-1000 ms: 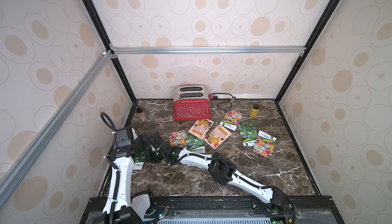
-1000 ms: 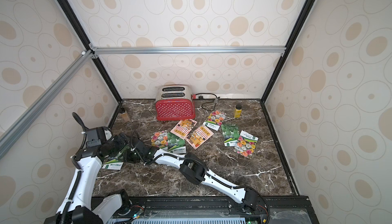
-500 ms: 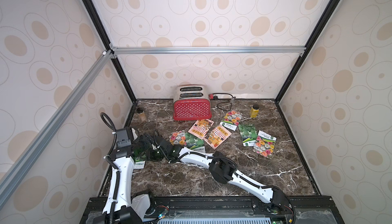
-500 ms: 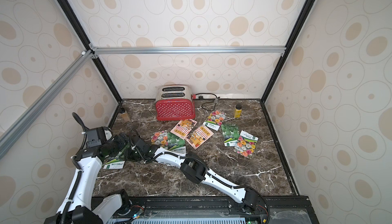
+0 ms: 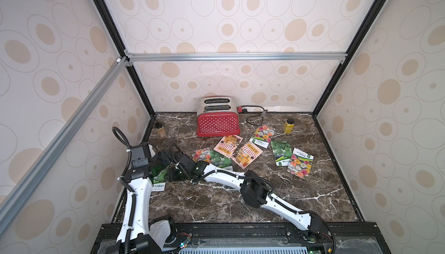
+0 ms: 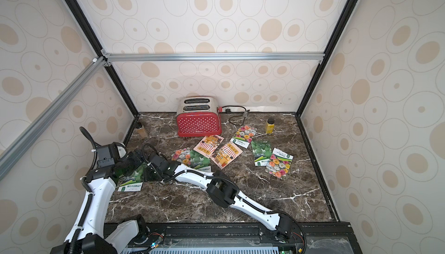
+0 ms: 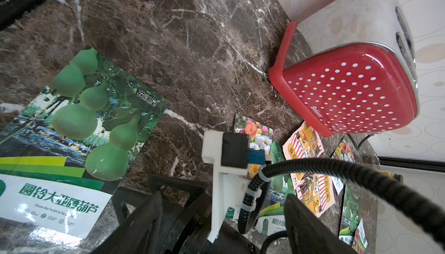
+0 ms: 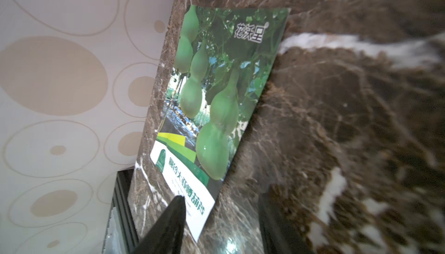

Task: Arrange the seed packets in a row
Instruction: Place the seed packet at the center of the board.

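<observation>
Right gripper (image 8: 220, 201) poised over the gourd packet (image 8: 216, 84)!
Its fingers (image 8: 173, 216) stand partly apart and grip nothing. The packet lies flat at the left edge of the marble table (image 5: 216, 207), by the wall. The left gripper (image 7: 222, 195) hovers beside it, wide open and empty. The other packets (image 5: 248, 155) lie scattered near the toaster (image 5: 218, 122). The best move looks like a straight lift, so the packet isn't nudged askew.

I see bright, even light in both top views; shadows are soft; the left wrist view bends at its edges; in the right wrist view the marble table (image 8: 361, 144) looks blurry; the gourd packet (image 8: 216, 84) looks sharper.
</observation>
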